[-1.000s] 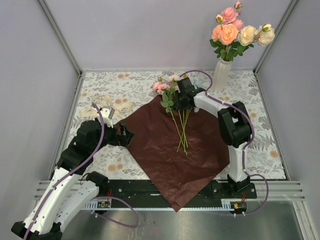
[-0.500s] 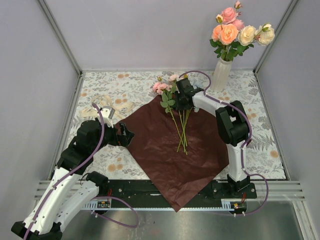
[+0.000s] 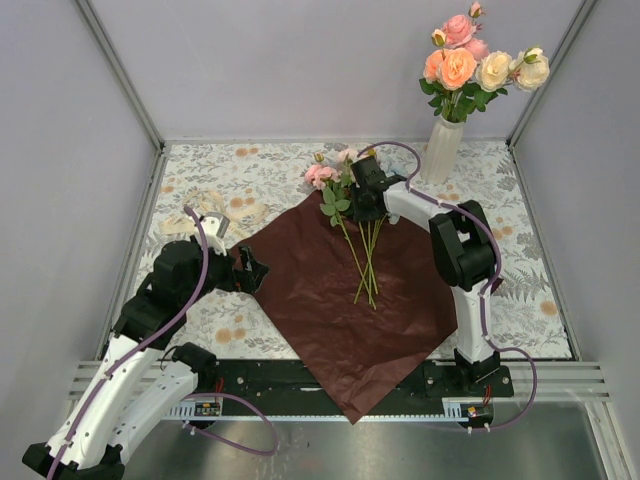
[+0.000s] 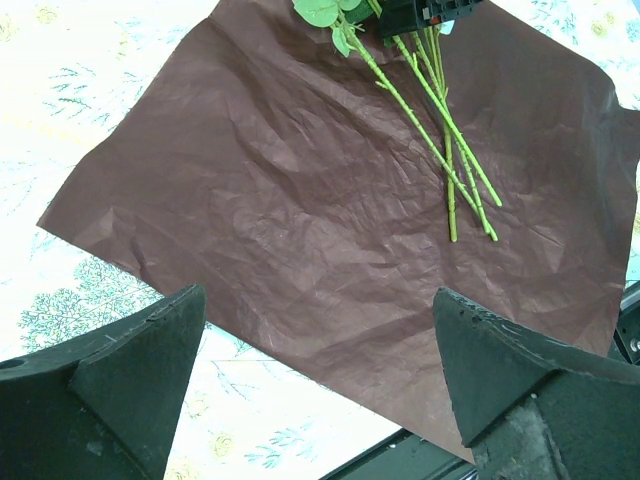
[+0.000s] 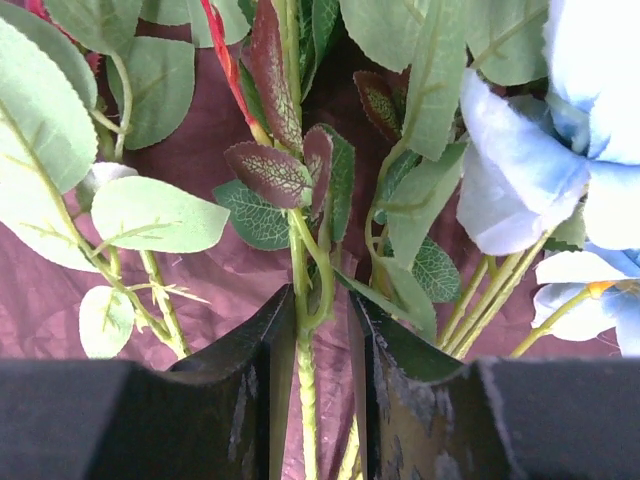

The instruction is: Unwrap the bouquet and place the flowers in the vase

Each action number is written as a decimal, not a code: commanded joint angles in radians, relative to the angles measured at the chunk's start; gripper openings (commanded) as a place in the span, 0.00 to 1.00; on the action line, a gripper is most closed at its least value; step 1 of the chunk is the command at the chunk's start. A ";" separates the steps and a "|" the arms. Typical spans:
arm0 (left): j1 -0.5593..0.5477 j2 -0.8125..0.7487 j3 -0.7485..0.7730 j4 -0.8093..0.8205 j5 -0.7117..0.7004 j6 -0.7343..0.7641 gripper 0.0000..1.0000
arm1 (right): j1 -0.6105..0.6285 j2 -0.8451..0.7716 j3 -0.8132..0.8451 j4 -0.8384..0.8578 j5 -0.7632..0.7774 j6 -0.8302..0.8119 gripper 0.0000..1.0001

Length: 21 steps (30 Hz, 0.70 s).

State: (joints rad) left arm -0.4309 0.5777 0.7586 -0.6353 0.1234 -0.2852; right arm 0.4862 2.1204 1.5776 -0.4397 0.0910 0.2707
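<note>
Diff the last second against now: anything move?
The right arm edged slightly left, the right claw still straddling the flowers at their stems; no visible grab or release. The left claw, open, the wrapping paper and the vase are unchanged.

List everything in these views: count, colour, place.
wrapping paper: one, dark maroon, spread flat mid-table
loose flowers: several stems, pink and pale blue, lying on the paper
vase: one, cream-white, upright, far right corner
vase flowers: several, pink, peach, cream, standing in the vase
ribbon: one, cream, left of the paper
tablecloth: one, pale floral print, covering the table
left gripper: one, black, open, by the paper's left corner
right gripper: one, black, closing around a loose flower stem
</note>
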 commanded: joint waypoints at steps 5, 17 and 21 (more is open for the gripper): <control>-0.003 -0.013 -0.002 0.040 0.005 0.001 0.99 | 0.014 0.032 0.074 -0.053 0.047 -0.037 0.27; -0.003 -0.019 -0.004 0.039 0.002 0.001 0.99 | 0.018 -0.200 -0.004 0.091 -0.045 -0.042 0.00; -0.003 -0.018 -0.004 0.040 0.007 0.001 0.99 | 0.017 -0.292 -0.066 0.182 -0.088 -0.044 0.00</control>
State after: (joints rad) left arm -0.4309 0.5690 0.7586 -0.6350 0.1234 -0.2852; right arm 0.4934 1.9728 1.5520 -0.4038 0.0582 0.2302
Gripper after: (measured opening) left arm 0.988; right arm 0.178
